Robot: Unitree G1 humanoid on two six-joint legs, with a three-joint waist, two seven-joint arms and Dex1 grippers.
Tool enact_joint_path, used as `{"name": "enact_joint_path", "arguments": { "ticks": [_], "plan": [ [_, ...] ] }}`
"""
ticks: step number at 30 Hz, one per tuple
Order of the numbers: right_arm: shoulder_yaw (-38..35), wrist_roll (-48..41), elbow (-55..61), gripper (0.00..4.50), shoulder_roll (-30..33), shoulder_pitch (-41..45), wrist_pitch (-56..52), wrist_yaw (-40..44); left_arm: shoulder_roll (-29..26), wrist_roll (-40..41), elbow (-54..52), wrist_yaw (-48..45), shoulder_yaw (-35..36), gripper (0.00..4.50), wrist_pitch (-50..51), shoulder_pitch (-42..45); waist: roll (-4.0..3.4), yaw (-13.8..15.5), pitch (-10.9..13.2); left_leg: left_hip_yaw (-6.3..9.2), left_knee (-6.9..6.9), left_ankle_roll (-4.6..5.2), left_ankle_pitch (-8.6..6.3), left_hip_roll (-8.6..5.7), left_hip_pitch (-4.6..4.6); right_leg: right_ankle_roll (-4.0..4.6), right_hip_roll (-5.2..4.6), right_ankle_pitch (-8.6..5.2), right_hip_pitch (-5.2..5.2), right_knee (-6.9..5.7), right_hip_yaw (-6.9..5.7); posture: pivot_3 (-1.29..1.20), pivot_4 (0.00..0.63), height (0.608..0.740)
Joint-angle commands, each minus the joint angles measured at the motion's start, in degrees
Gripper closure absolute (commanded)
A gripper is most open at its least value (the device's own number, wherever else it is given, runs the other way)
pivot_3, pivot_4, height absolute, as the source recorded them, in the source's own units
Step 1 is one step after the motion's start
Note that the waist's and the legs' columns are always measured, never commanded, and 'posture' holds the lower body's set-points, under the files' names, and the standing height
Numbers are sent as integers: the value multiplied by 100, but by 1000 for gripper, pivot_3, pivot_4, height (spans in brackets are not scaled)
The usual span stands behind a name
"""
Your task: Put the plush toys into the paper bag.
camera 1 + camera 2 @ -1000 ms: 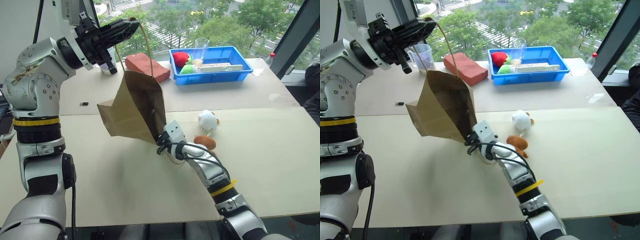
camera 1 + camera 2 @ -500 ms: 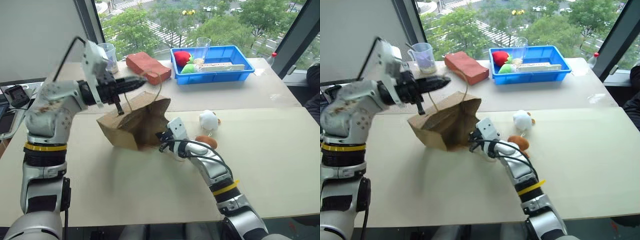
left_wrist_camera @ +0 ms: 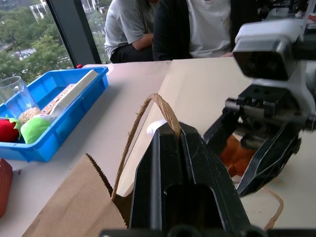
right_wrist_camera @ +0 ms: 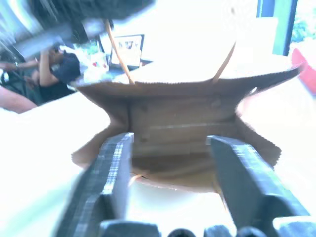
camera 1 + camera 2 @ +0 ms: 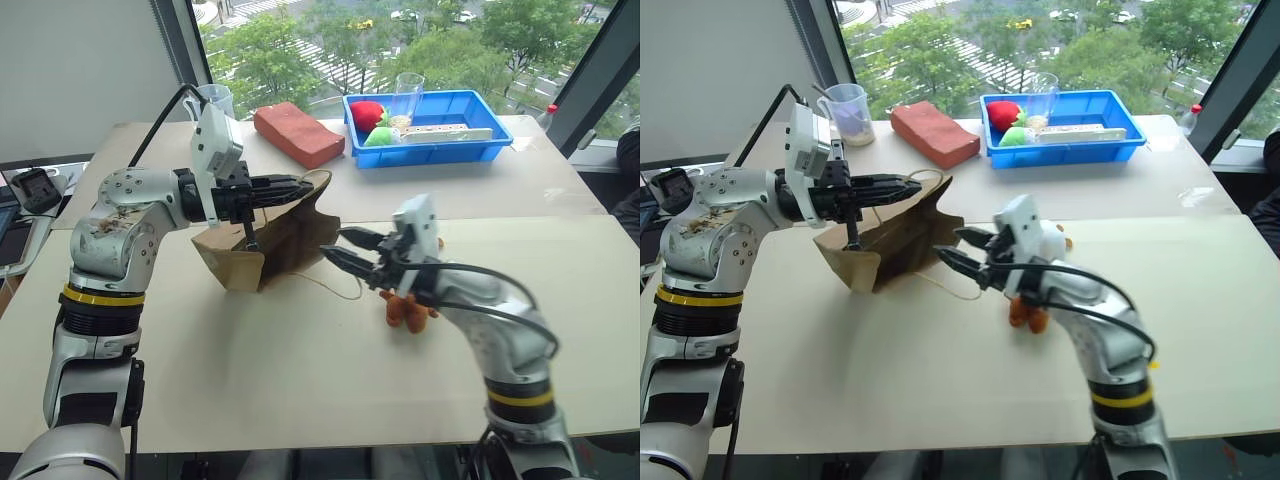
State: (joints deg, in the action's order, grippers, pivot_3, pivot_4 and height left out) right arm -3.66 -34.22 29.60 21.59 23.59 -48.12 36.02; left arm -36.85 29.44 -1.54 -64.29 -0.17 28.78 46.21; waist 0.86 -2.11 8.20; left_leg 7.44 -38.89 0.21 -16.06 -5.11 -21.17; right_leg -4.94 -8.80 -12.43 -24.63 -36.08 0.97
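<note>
Lying nearest on the counter (image 5: 300, 380), the reddish-brown plush toy (image 5: 408, 308) is seen just under the right gripper (image 5: 347, 251), whose jaws are spread and empty, aimed at the mouth of the paper bag (image 5: 275, 245). The white plush toy (image 5: 1048, 240) is found just behind that wrist. Further back, the bag is propped on the counter, its mouth turned toward the right gripper, one cord handle (image 3: 148, 118) being pinched by the clenched jaws of the left gripper (image 5: 300, 186); the other handle trails loose. Beyond, a brick-shaped block (image 5: 298, 133) and a blue tray (image 5: 480, 145) are set.

The mouth could sag shut if the handle is lowered or slackened, and a toy would then be blocked.

Compared with a second ago, the bag has been brought down from mid-air, and its lower edge has been released by the right jaws, which are now raised.
</note>
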Motion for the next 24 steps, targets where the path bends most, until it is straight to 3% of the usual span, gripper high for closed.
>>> {"name": "enact_joint_path", "arguments": {
  "ticks": [1,6,17,24],
  "plan": [
    [-662,-534,491,145,606,-315,-472,36,-67,71,-160,-66,71,4500,10,25,0,10,0,-1,0,2,-1,0,0,0,0,0,2,1,-1,0,150,740],
    [-554,580,-55,17,1870,-1373,158,135,-82,107,-189,-143,66,4500,77,38,2,102,1,-15,-3,10,-6,-2,5,-1,0,0,15,12,-1,0,150,740],
    [7,1302,-1201,17,1412,-1738,1018,-100,-76,61,-154,-218,19,4500,80,86,3,108,2,-27,-7,30,-17,3,36,-1,0,0,38,27,8,0,150,740],
    [-12,1243,-1165,2224,1219,-1815,1099,-40,-110,61,-201,-217,62,4500,115,51,3,109,2,-24,-6,30,-17,3,43,-1,0,0,44,27,9,0,150,740]
  ]
}}
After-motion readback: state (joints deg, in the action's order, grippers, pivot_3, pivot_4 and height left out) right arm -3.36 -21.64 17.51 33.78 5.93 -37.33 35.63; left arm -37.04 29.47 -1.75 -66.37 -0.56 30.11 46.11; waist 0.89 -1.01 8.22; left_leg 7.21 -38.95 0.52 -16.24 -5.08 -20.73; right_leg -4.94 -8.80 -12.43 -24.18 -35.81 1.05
